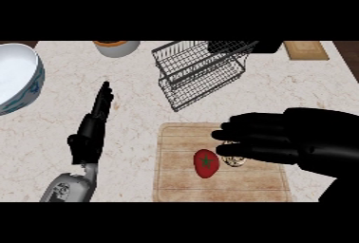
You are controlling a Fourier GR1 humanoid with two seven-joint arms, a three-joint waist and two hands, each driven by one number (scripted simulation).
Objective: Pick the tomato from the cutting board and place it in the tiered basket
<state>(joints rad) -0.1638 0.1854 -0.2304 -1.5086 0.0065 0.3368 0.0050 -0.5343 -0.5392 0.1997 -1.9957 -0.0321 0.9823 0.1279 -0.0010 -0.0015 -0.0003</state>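
Observation:
A red tomato [205, 163] with a green star-shaped stem mark lies on the wooden cutting board [175, 180] at the lower middle. My right hand [294, 137] hovers over the board's right half, fingers stretched leftward and open, their tips just above and right of the tomato. A small pale object [234, 161] shows partly under those fingers. The black wire tiered basket [200, 71] stands behind the board, tilted in view. My left hand [95, 123] rests open at the left, fingers pointing up.
A white bowl with a blue pattern [15, 76] sits at the far left edge. An orange-rimmed cup [116, 47] stands at the back. A wooden block [306, 50] lies at the back right of the marble counter [133, 99].

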